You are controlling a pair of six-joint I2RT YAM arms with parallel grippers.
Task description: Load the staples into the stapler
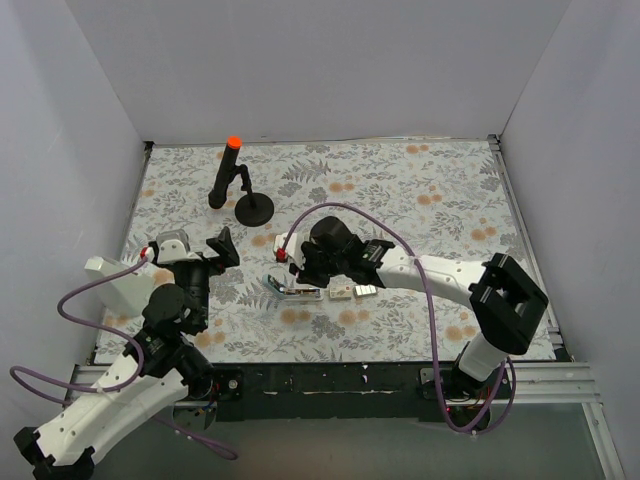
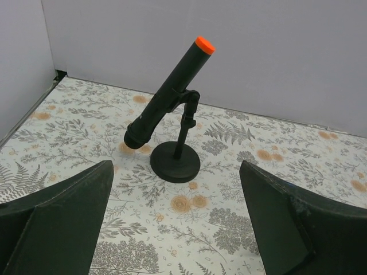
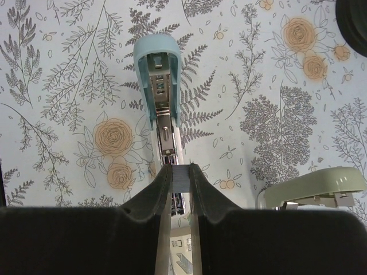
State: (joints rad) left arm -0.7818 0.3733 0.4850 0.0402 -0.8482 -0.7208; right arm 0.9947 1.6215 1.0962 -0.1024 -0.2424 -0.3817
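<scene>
The right pincer (image 3: 176, 172) grips the staples (image 3: 181, 186) above the open metal channel of the blue bar (image 3: 157, 63), probably to line them up. The green stapler (image 3: 321, 186) lies just beside. The left pincer (image 2: 175, 183) gapes empty, out of the way.

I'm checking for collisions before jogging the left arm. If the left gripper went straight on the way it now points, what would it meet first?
Most likely the black stand holding the orange-tipped tube, dead ahead of the open left gripper; how far off is unclear.
</scene>
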